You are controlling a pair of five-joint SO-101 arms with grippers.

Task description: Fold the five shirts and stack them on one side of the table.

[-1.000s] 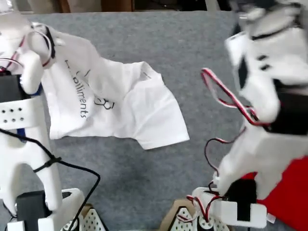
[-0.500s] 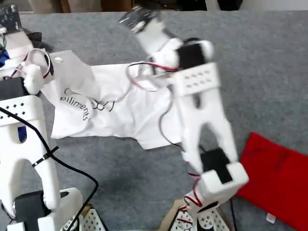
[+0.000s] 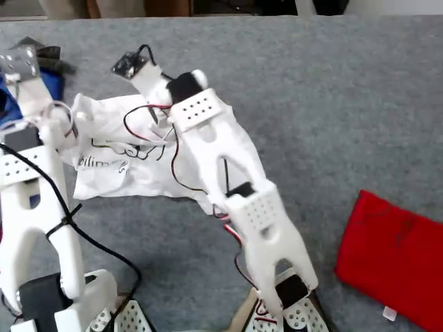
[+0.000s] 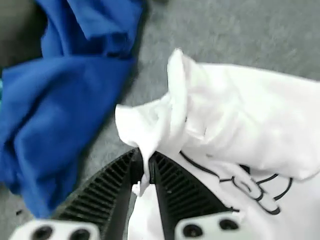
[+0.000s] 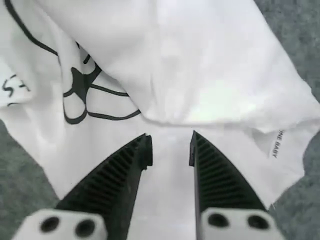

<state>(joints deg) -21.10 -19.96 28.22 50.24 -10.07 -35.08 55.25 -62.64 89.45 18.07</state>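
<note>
Arms both at white shirt, 10 o'clock: right end effector swung in from 3 o'clock, jaws apart above it, left end effector pinching its edge, so you can fold.

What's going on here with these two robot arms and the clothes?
Two robot arms are working on a white shirt that lies crumpled on the grey table. The left gripper is pinching a bunched edge of it, close to a blue shirt. The right gripper hangs open over the white shirt. A red shirt lies folded at the table's right side.
</note>
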